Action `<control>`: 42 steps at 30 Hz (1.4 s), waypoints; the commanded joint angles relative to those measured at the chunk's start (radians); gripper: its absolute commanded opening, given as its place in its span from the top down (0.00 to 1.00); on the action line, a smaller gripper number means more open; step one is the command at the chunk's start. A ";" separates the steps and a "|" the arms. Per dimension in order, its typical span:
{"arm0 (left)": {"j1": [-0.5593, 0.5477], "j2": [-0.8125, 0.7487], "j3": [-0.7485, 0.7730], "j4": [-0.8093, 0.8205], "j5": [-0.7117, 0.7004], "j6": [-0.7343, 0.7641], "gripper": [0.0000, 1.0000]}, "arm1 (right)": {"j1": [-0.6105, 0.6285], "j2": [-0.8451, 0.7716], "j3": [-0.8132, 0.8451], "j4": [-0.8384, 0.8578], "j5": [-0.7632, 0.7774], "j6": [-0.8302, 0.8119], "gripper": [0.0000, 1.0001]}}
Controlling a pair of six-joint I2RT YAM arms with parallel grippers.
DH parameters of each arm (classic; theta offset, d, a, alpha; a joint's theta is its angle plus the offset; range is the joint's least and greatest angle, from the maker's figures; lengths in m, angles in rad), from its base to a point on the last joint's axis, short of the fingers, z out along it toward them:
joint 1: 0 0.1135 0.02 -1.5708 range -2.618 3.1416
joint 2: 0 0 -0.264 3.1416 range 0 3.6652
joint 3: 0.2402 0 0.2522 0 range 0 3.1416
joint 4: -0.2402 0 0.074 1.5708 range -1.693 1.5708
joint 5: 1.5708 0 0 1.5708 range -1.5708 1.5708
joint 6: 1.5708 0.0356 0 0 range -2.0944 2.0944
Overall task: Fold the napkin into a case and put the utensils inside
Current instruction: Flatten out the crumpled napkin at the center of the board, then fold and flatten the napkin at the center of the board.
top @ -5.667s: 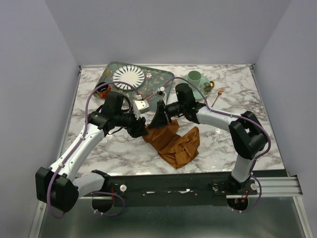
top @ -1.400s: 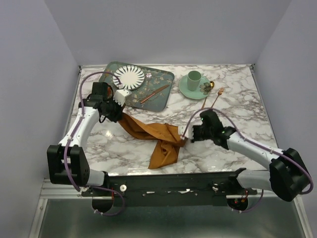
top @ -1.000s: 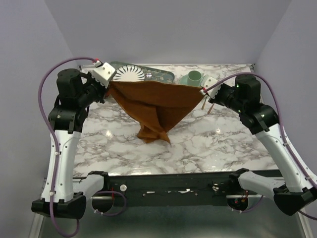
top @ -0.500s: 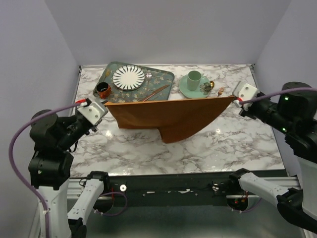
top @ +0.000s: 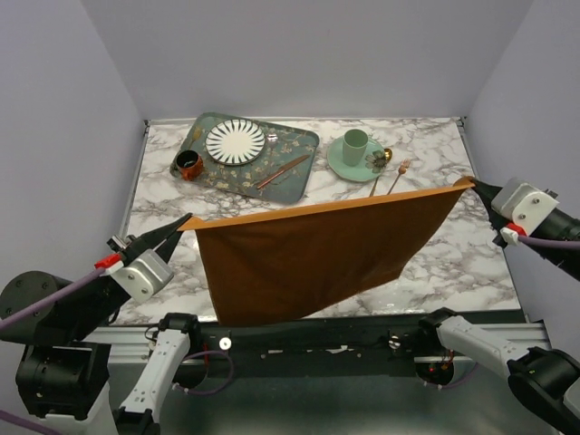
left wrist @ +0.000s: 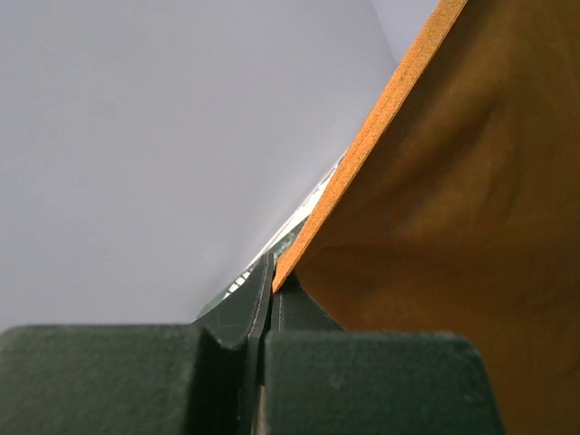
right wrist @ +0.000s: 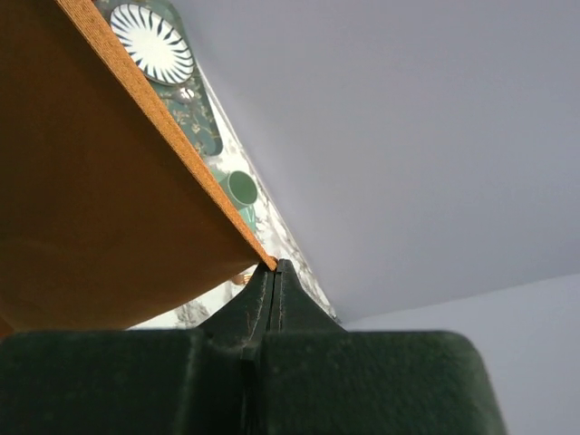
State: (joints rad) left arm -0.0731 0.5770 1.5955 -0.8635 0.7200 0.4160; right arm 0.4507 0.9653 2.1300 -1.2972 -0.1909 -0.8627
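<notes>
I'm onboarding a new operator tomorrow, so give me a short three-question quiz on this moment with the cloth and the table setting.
1. True or false: the napkin lies in a crumpled heap.
2. Where is the straight copper knife? A) on the green tray B) under the napkin C) in a gripper
3. Fill in: the left gripper and the right gripper each pinch one ___ of the napkin.
Key: 1 false, it hangs spread out between the two grippers. 2 A. 3 corner.
</notes>
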 commanded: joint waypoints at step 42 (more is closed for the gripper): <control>0.035 0.988 -0.333 0.355 -0.323 0.108 1.00 | -0.167 0.860 -0.543 0.493 0.222 -0.087 0.99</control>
State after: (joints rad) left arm -0.0551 1.6920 1.3350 -0.4000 0.3439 0.4206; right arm 0.2970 1.9297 1.7008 -0.7483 0.0494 -0.9363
